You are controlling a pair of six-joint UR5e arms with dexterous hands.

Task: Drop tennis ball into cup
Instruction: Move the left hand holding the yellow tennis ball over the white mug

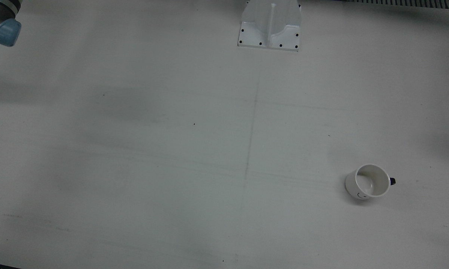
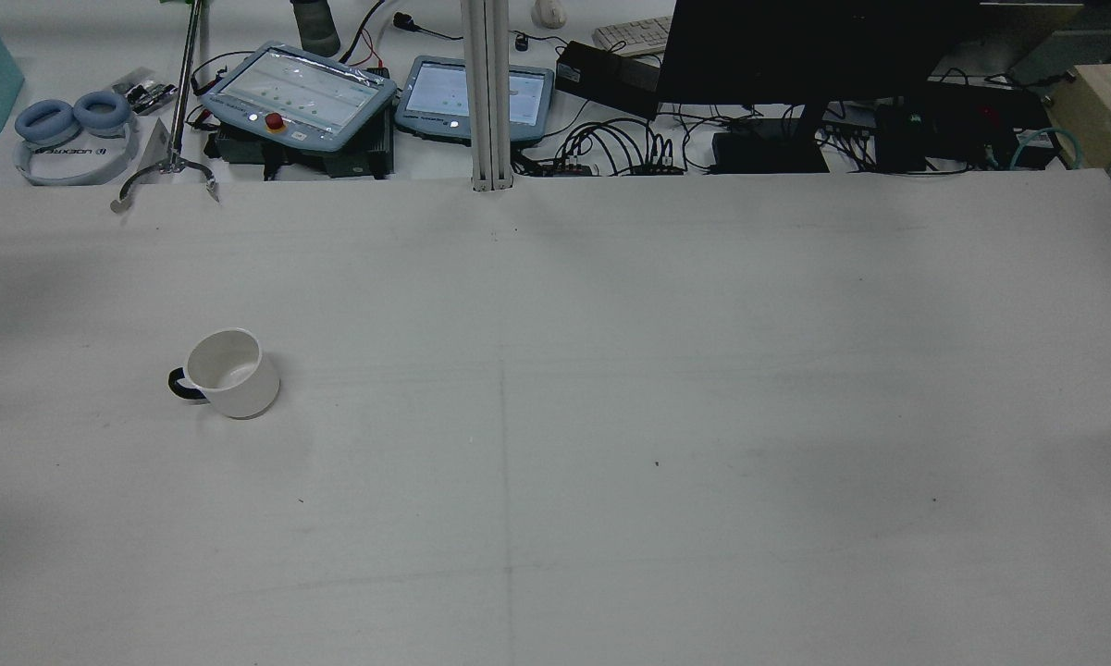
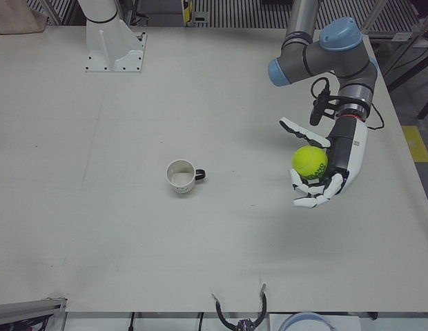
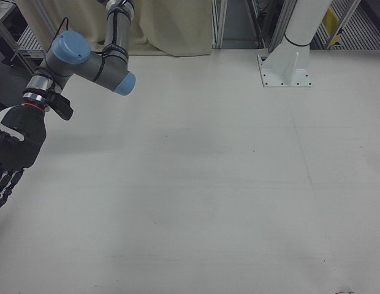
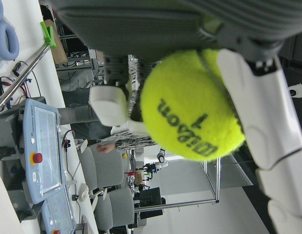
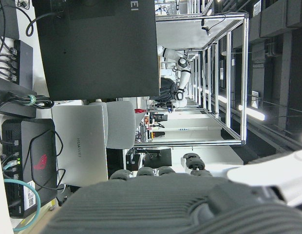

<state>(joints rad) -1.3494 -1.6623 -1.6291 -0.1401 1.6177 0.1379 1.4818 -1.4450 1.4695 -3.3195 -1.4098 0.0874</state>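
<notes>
Your left robot hand (image 3: 324, 169) hangs below its bent arm, palm turned sideways, fingers curled round the tennis ball (image 3: 310, 162) and raised off the worktop (image 3: 131, 227). Your right robot hand (image 4: 11, 156) sits at the left edge of the right-front view, fingers pointing down, straight and apart, holding nothing.
</notes>
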